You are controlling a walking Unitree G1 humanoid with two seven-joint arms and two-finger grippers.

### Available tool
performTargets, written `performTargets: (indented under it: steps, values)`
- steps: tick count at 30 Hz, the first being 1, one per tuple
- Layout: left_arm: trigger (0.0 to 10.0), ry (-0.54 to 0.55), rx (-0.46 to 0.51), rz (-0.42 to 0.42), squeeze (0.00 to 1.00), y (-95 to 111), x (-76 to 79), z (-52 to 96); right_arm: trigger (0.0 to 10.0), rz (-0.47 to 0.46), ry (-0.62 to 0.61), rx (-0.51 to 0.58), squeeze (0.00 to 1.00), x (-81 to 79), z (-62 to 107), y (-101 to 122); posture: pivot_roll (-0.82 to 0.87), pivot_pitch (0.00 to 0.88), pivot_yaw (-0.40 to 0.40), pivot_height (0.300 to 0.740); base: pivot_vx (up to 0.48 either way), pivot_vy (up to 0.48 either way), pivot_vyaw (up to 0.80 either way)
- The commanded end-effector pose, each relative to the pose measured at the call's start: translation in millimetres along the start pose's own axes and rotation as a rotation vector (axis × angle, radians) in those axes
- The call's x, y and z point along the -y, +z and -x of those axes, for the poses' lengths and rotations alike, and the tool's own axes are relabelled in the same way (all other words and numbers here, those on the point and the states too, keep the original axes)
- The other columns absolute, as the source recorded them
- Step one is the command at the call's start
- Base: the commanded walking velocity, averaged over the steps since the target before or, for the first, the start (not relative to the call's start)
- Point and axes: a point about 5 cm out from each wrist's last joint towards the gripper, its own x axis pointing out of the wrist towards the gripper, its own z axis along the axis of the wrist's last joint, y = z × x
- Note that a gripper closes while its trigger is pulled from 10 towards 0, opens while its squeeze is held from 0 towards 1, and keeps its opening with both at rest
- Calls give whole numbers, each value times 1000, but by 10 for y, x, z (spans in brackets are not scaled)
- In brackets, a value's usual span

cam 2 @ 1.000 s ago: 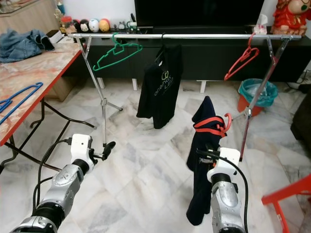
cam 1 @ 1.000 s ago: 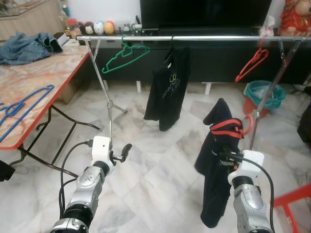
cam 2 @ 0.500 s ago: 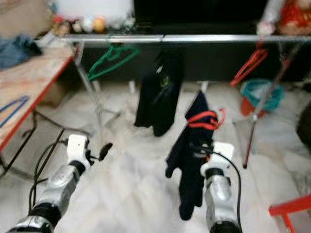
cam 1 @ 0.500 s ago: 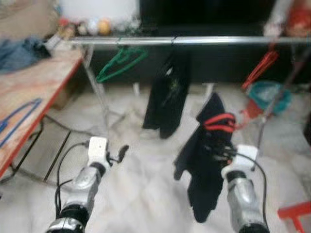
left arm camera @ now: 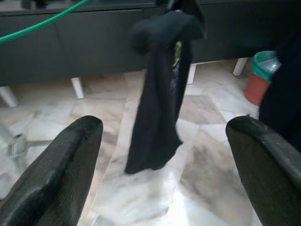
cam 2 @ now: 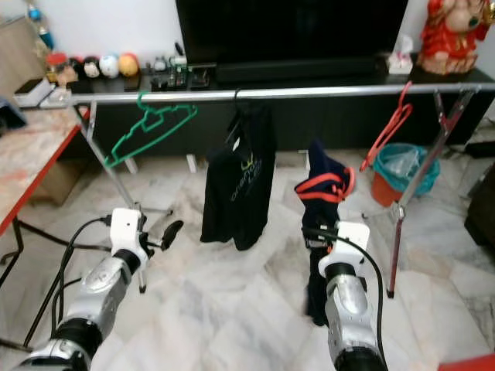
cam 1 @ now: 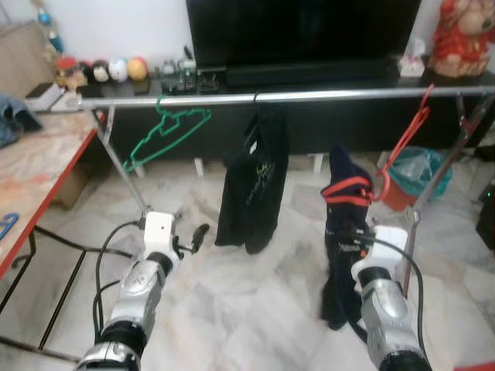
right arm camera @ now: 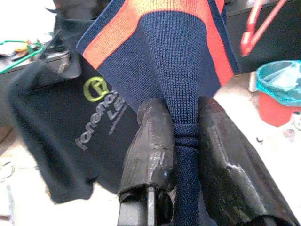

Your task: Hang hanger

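Observation:
A navy garment with an orange-red collar band sits on a red hanger whose hook curves out beside the collar. My right gripper is shut on the navy knit just under the band, holding it up below the silver rail. On the rail hang a green hanger, a black printed t-shirt and a bare red hanger. My left gripper is open and holds nothing; its fingers frame the black t-shirt.
A red-edged table stands at the left. The rack's slanted legs reach the marble floor on both sides. A teal-lined red bin sits behind the right leg. A dark TV cabinet runs behind the rail.
The camera has moved forward and turned right: the rail and cabinet are nearer and the table has slid left. My right gripper still holds the navy garment, now closer to the rail.

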Motion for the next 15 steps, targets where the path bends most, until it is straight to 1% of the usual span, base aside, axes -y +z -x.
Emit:
performTargets:
  steps: [1, 7, 13, 15]
  values:
    - [10000, -7, 1, 0, 0, 10, 10, -13, 10000, 18, 6, 26, 0, 14, -22, 62, -47, 0, 52, 740, 480, 0, 0]
    - [10000, -11, 1, 3, 0, 9, 22, -13, 10000, 33, 24, 24, 0, -14, -23, 59, -48, 0, 52, 740, 480, 0, 0]
    - [10000, -13, 3, 2, 0, 12, 30, -16, 10000, 41, 34, 24, 0, -23, -26, 64, -45, 0, 51, 740, 480, 0, 718]
    - [10000, -16, 3, 1, 0, 12, 36, -17, 10000, 25, 27, 21, 0, -18, -27, 60, -46, 0, 51, 740, 480, 0, 0]
